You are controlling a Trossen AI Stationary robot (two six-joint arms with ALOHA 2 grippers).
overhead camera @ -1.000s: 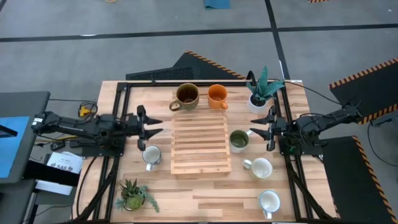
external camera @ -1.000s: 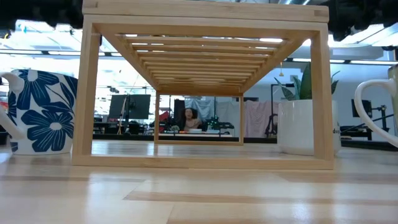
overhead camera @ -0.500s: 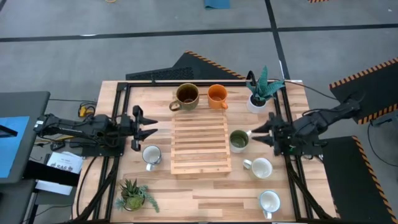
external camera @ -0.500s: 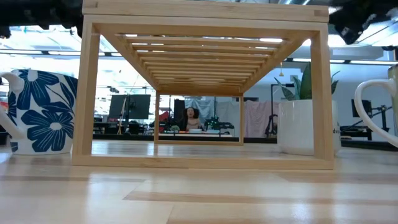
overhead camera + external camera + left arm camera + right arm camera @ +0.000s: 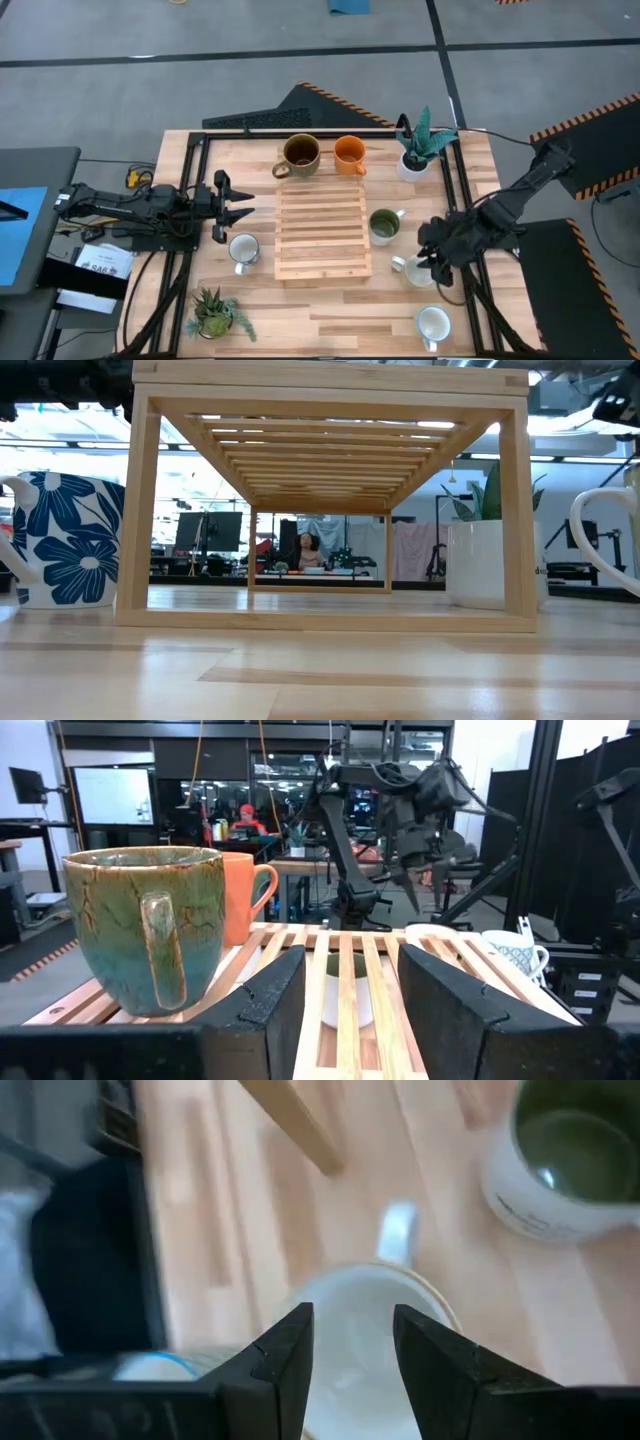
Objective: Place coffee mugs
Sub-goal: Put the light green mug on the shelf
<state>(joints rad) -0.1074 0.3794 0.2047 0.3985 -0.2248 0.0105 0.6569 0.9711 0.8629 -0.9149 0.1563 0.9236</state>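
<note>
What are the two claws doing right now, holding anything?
Left gripper: open, holding nothing, waiting beside the wooden rack.
Right gripper: open, holding nothing, hanging over a white mug.

Two mugs (image 5: pixel 322 155) on the back end of the rack (image 5: pixel 322 231), three right of it.

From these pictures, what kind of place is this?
Probably a robotics lab or workshop. A wooden table with a dark metal frame stands on a grey floor with striped hazard mats, and monitors show behind.
</note>
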